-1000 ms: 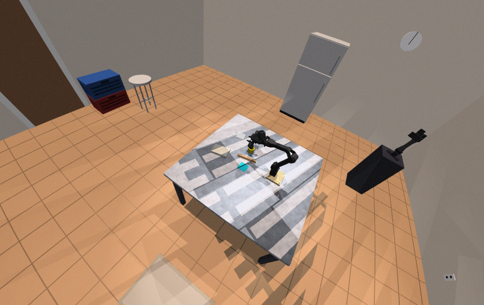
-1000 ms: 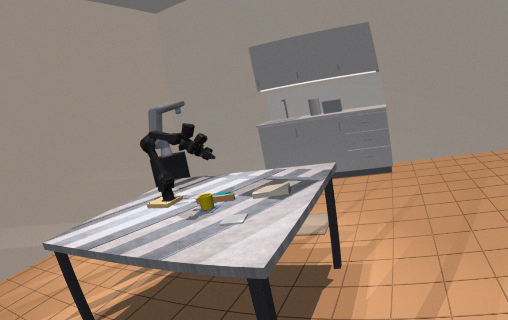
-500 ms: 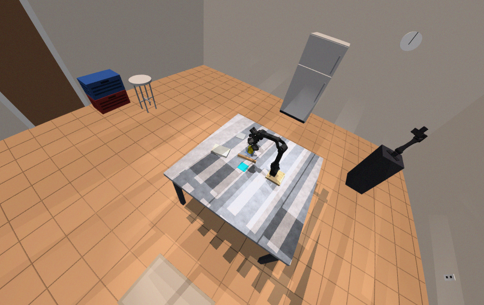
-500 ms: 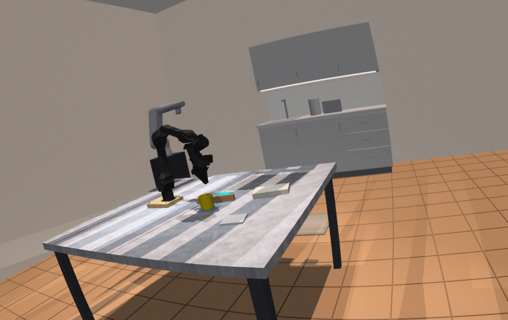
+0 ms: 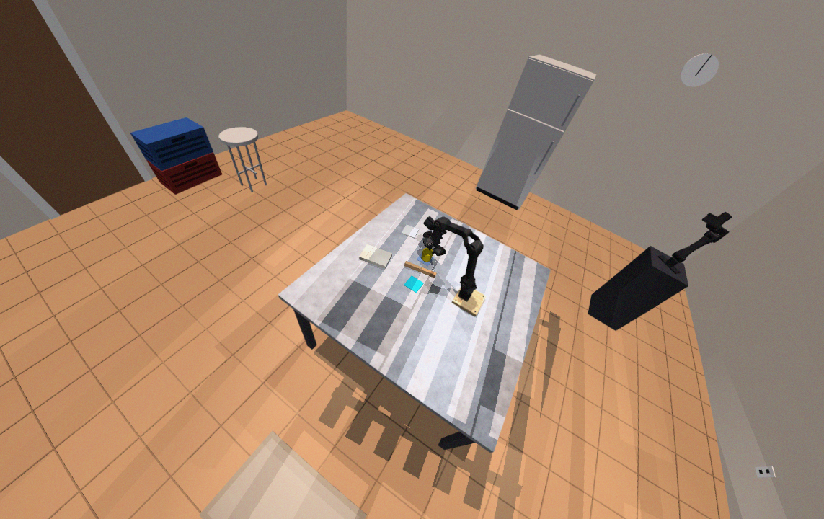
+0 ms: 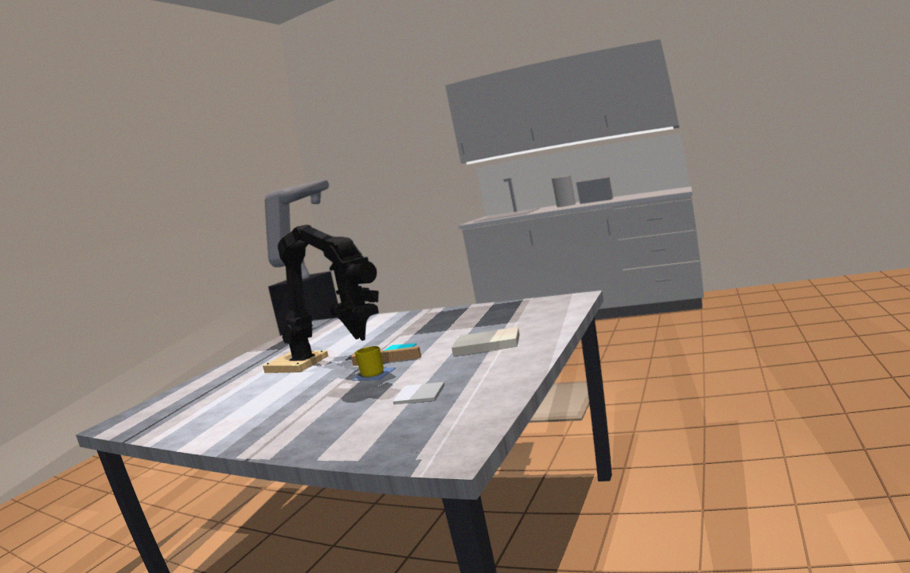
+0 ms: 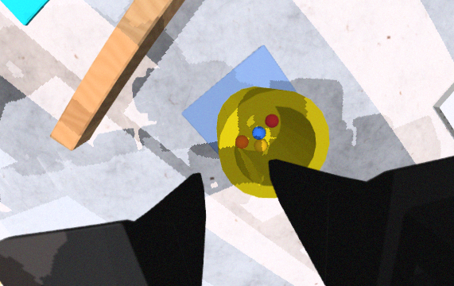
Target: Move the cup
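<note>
yellow cup (image 7: pixel 290 119) with marbles (image 7: pixel 259 133) on blue pad (image 7: pixel 246 79)

Cup (image 7: pixel 273 139) near rim behind a finger (image 7: pixel 330 214), we note, blue pad (image 7: pixel 227 95) partly under cup, cyan pad (image 7: pixel 21 8) — cut by frame edge.

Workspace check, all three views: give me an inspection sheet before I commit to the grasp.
Surface: striped grey table, arm on a wooden base plate.
Job's things: yellow cup upright on the blue pad, four marbles inside; cyan pad beyond the wooden bar.
Clutter: two flat slabs.
Gripper: above the cup, partly open, holding nothing.
Cables: nothing seen.
Surroundings: fridge, stool, crates, kitchen counter.
</note>
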You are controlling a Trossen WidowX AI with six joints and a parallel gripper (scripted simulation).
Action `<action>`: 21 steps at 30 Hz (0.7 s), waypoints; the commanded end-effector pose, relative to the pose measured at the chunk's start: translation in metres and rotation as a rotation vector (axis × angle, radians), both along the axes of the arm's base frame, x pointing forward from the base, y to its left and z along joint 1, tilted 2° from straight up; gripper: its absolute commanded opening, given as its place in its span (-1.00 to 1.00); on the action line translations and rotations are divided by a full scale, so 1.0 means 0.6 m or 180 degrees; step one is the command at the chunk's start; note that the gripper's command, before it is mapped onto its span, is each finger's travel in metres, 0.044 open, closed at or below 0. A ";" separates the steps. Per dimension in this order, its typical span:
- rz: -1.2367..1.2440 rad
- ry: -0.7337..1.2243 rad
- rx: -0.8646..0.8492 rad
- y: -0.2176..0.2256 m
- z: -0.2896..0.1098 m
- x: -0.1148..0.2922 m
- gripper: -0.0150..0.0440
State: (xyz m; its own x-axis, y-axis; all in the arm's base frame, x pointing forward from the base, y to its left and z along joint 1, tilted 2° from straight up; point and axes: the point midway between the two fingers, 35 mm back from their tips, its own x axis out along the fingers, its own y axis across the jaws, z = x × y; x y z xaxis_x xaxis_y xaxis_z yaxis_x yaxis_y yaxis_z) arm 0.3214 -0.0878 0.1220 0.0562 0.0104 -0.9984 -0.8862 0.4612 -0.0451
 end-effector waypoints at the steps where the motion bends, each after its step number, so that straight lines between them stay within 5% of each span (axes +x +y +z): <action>1: 0.0024 0.0026 0.0025 0.000 -0.010 0.000 0.07; 21: 0.0024 0.0026 0.0025 0.000 -0.064 0.004 0.07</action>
State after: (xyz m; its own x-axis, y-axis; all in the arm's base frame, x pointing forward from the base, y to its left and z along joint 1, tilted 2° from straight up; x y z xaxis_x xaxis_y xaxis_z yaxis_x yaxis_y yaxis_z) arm 0.3247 -0.0890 0.0918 0.0562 0.0107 -0.9984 -0.8872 0.4593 -0.0451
